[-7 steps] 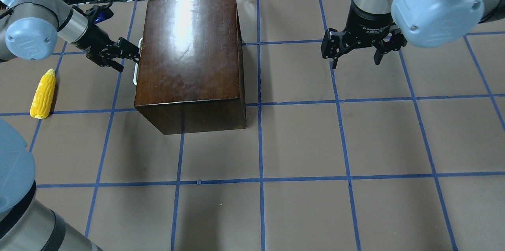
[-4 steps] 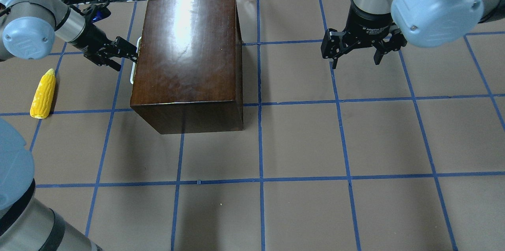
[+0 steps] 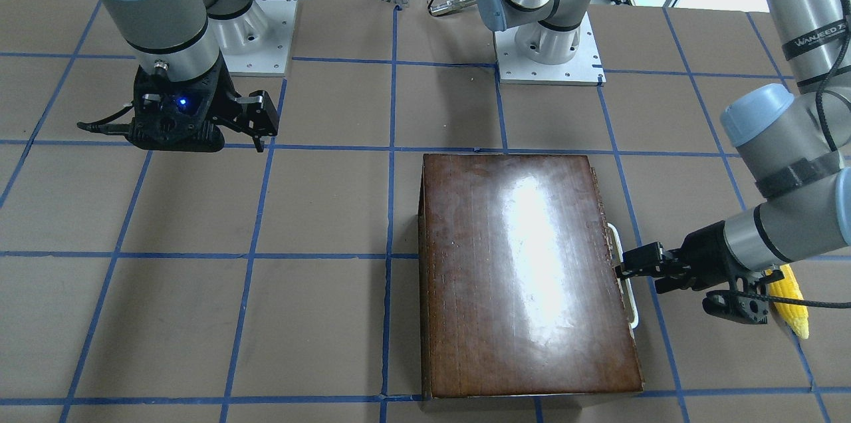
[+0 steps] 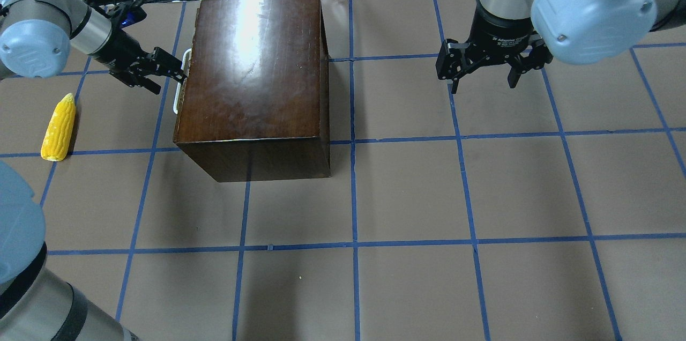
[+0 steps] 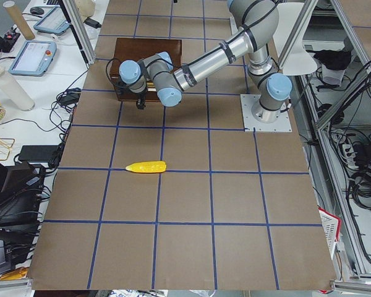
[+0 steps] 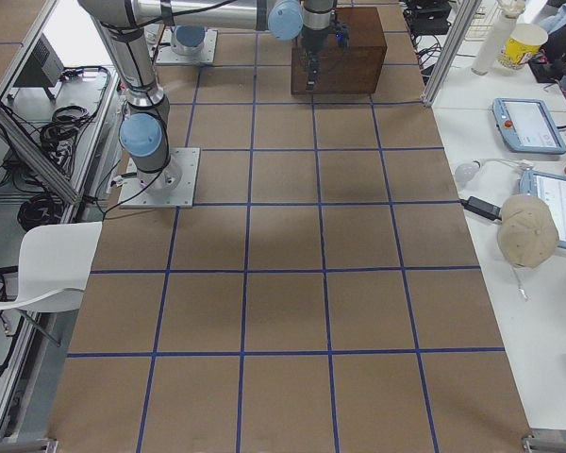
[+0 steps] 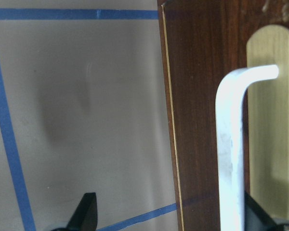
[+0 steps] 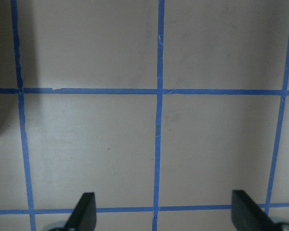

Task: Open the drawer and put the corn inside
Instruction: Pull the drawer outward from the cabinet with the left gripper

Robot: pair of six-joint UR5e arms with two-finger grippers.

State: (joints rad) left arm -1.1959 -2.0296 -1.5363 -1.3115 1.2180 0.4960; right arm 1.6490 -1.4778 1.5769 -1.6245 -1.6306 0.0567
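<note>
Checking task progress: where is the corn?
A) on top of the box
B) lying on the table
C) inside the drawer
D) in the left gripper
B: the corn lies on the table, apart from the left gripper, which is at the drawer handle.

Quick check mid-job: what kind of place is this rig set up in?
Probably a robotics lab test cell: a blue-taped grid table, teach pendants beside it, and cable bundles along the floor.

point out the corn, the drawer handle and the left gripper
corn (image 4: 59, 127), overhead view, middle of the cob
drawer handle (image 7: 229, 159), left wrist view, straight white bar
left gripper (image 4: 170, 82), overhead view, midway between its fingertips
</note>
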